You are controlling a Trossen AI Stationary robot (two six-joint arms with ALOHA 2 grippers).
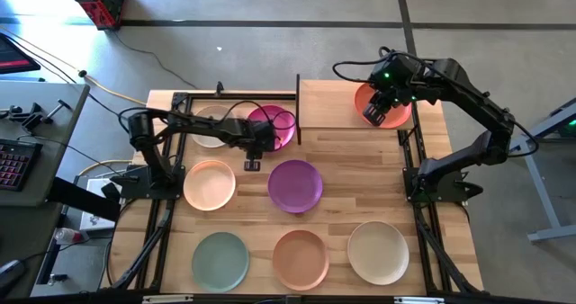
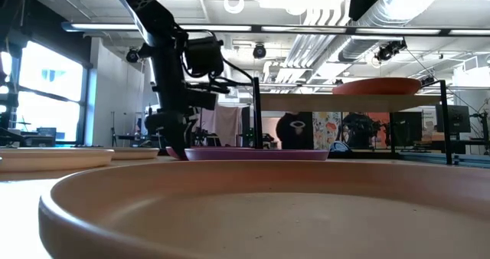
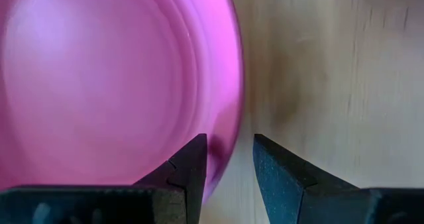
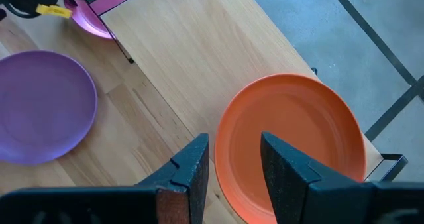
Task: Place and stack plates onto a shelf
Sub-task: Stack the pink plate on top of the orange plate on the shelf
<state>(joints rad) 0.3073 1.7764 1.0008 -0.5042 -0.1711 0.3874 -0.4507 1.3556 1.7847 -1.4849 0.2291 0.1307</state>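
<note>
Wooden table (image 1: 342,210) carrying, along its near edge, the sage green plate (image 1: 220,260), salmon plate (image 1: 301,258) and off-white plate (image 1: 378,252); farther in lie the peach plate (image 1: 210,184) and purple plate (image 1: 295,185). The shelf (image 1: 328,104) stands raised at the far right, with the orange-red plate (image 4: 291,144) resting on its right end. Right gripper (image 4: 232,159) hovers above that plate's near rim, jaws released and holding nothing. Left gripper (image 3: 228,159) is low at the magenta plate (image 3: 112,85), far left of centre beside the cream plate (image 1: 209,129); its jaws stand parted astride the magenta rim, not yet clenched
</note>
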